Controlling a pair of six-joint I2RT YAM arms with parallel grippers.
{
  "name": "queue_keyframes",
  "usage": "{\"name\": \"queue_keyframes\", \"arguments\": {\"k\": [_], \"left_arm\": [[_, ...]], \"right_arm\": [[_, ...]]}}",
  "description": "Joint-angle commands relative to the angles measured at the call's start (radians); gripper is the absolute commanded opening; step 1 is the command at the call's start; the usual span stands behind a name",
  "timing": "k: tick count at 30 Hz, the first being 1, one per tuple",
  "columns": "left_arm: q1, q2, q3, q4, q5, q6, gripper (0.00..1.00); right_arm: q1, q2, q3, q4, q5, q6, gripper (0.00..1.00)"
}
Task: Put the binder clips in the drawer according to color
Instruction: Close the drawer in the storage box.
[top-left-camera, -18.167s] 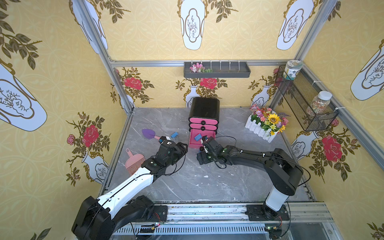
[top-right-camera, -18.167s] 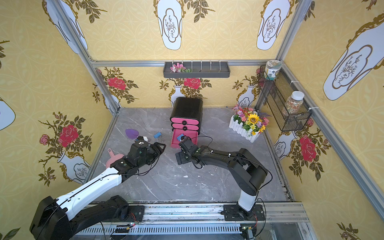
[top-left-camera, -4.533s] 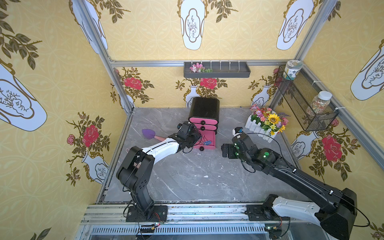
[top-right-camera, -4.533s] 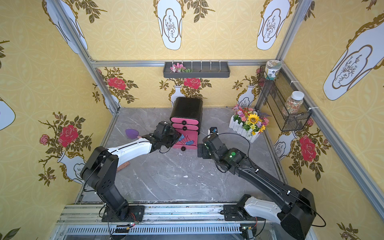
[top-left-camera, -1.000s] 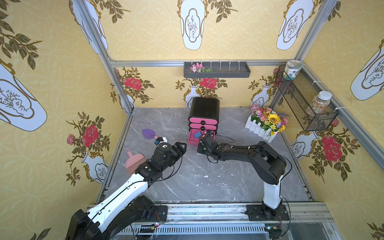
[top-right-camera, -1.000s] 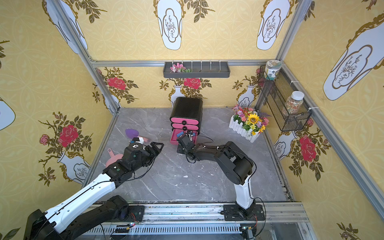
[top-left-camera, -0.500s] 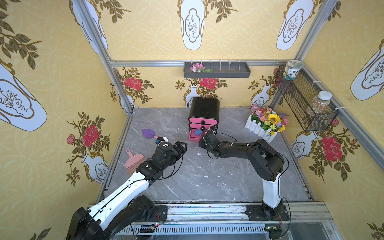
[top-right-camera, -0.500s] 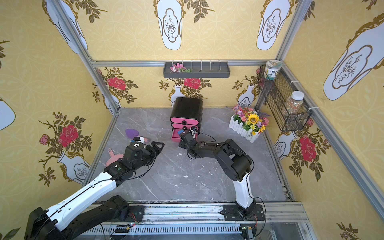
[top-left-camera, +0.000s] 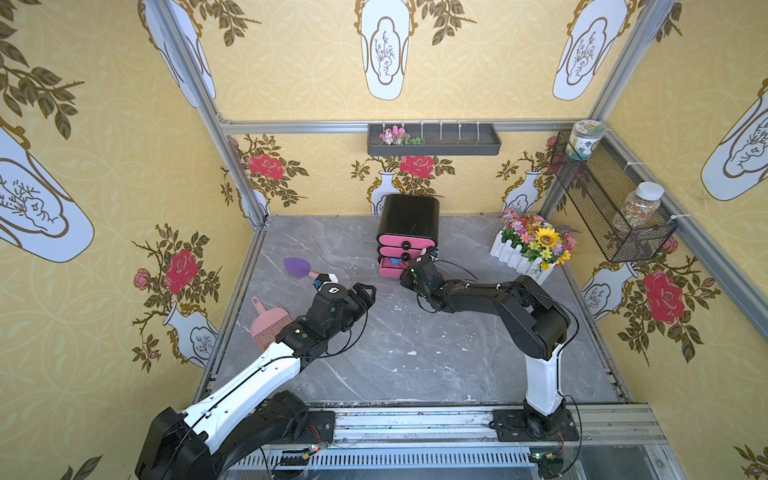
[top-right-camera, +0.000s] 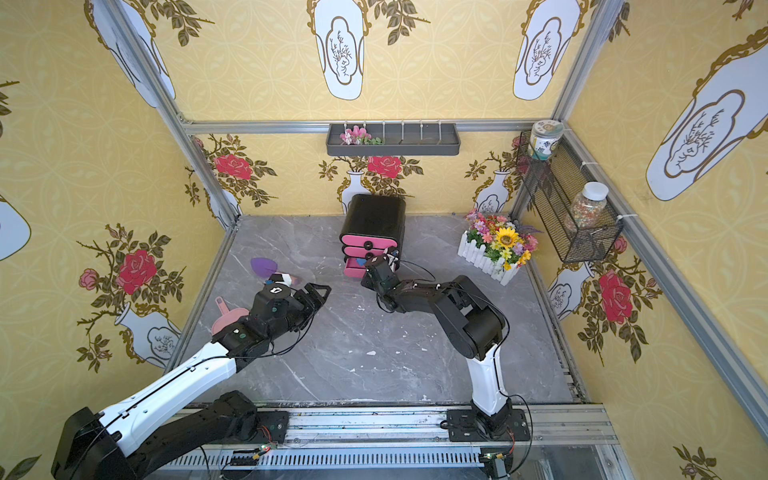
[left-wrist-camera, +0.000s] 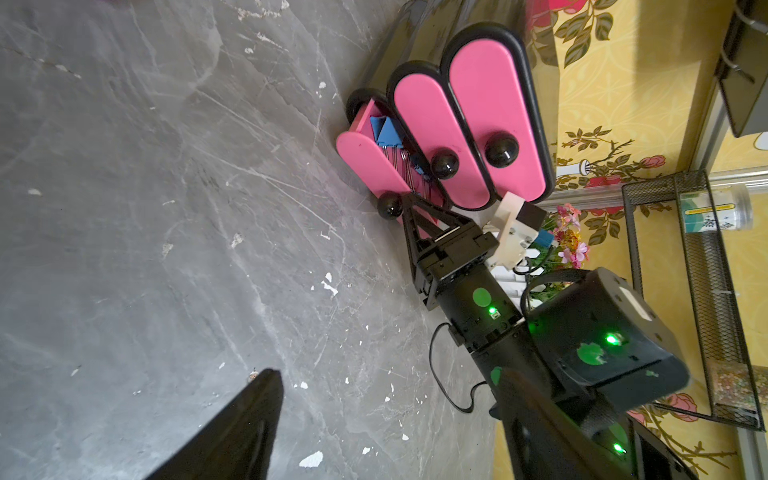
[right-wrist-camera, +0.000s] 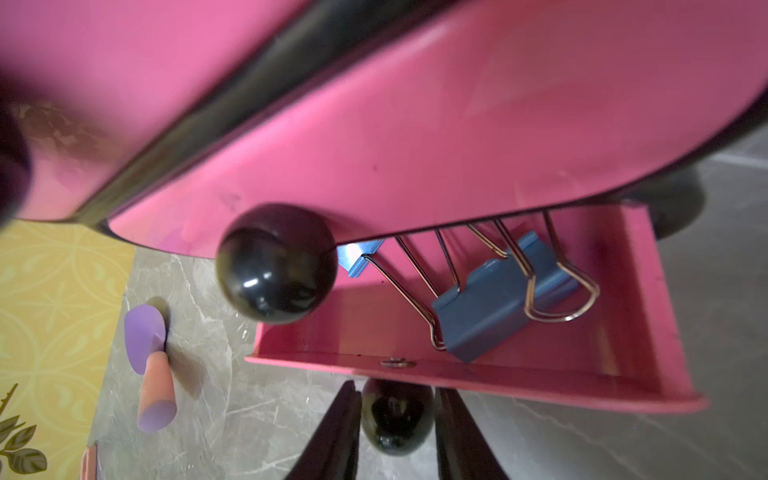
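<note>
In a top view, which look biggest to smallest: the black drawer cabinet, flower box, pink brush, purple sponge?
1. black drawer cabinet and flower box: too alike to rank.
2. pink brush, partly hidden.
3. purple sponge.

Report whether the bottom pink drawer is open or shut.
Open: the bottom drawer juts out past the middle drawer above it, and blue binder clips lie inside.

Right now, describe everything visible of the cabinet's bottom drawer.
The bottom drawer is glossy pink plastic by its look, a shallow tray with a rounded front panel and a round black knob. It stands pulled partway out of the black cabinet, level, under two shut drawers. Inside lie blue binder clips with wire handles. The right end effector flanks the knob with its fingers; a firm grip cannot be confirmed.
</note>
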Motion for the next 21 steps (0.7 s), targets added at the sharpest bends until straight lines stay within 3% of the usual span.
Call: {"name": "queue_keyframes", "arguments": {"k": [1, 9, 21], "left_arm": [[0.009, 0.074, -0.019, 0.129, 0.073, -0.026, 0.82], [0.109, 0.373, -0.034, 0.418, 0.242, -0.132, 0.67], [0.170, 0.786, 0.232, 0.445, 0.301, -0.109, 0.66]], "right_arm": [[0.010, -0.039, -0.026, 0.070, -0.002, -0.007, 0.41], [0.090, -0.244, -0.180, 0.004, 0.054, -0.044, 0.72], [0.176, -0.556, -0.248, -0.307, 0.198, -0.188, 0.88]]}}
